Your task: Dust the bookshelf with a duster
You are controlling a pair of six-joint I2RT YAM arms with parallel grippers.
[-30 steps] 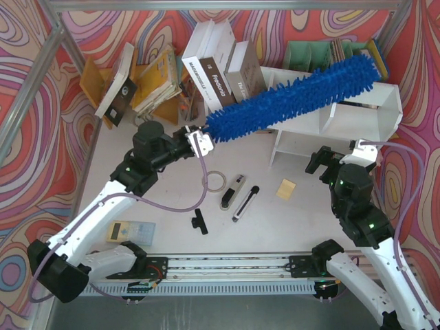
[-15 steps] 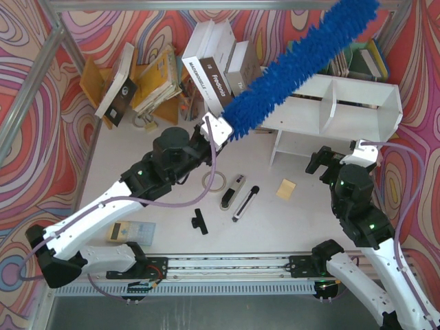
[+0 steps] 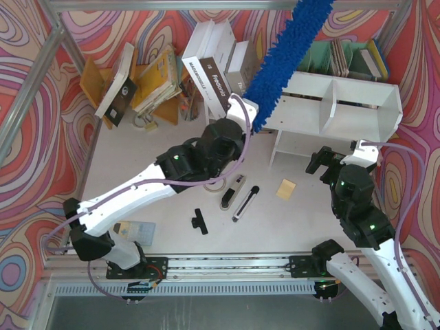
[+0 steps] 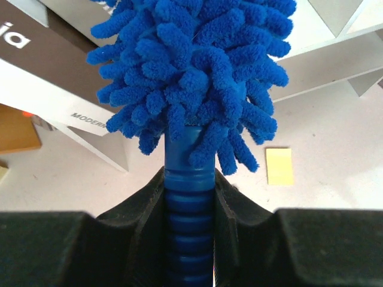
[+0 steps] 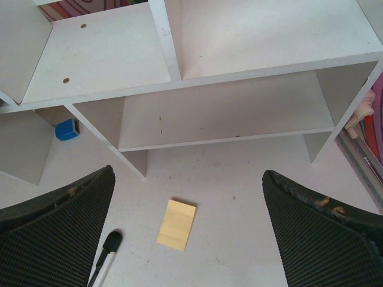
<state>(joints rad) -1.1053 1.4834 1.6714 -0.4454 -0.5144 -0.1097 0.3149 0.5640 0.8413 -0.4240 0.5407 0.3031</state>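
The long blue fluffy duster (image 3: 289, 51) stands steeply tilted over the left end of the white bookshelf (image 3: 357, 93), its tip reaching the top edge of the overhead view. My left gripper (image 3: 247, 115) is shut on the duster's ribbed blue handle (image 4: 188, 227), and the fluffy head (image 4: 191, 60) fills the left wrist view above the jaws (image 4: 189, 185). My right gripper (image 3: 335, 157) hovers open in front of the bookshelf's lower compartments (image 5: 239, 113), nothing between its fingers (image 5: 188, 173).
A yellow sticky note (image 3: 286, 189) and a black-and-silver pen (image 3: 245, 202) lie in front of the shelf. Big books (image 3: 213, 69) lean beside its left end. Behind it is a green file organizer (image 3: 323, 55), and far left a wooden rack of books (image 3: 148, 79).
My left arm has reached right and forward, swinging the duster from lying across the shelf top up to a steep tilt over its left end. The right arm has not moved.
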